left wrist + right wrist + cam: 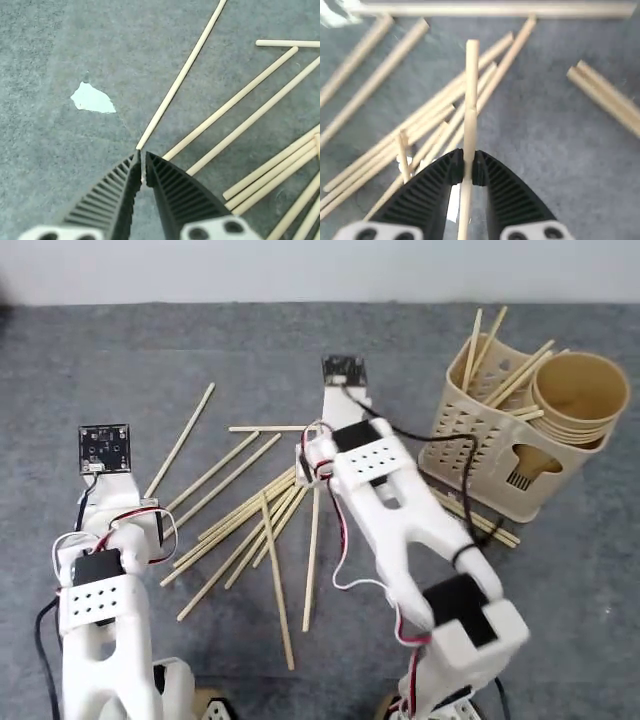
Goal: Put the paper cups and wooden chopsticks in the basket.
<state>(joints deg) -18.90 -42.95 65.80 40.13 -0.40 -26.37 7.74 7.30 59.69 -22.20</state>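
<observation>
Several wooden chopsticks point(245, 520) lie fanned out on the grey mat in the middle. My right gripper point(467, 162) is shut on one chopstick point(470, 90), which sticks out past the fingertips over the pile. My left gripper point(141, 162) is closed above the near end of a long chopstick point(180, 77) at the left of the spread. The beige basket point(470, 410) stands at the far right, holding stacked paper cups point(580, 395) and several upright chopsticks. The right arm point(375, 480) stretches from the front right to the table's middle.
A pair of chopsticks point(480, 520) lies against the basket's near side, under the right arm. A small white patch point(92, 98) marks the mat ahead of the left gripper. Bare mat lies at the far left and along the back.
</observation>
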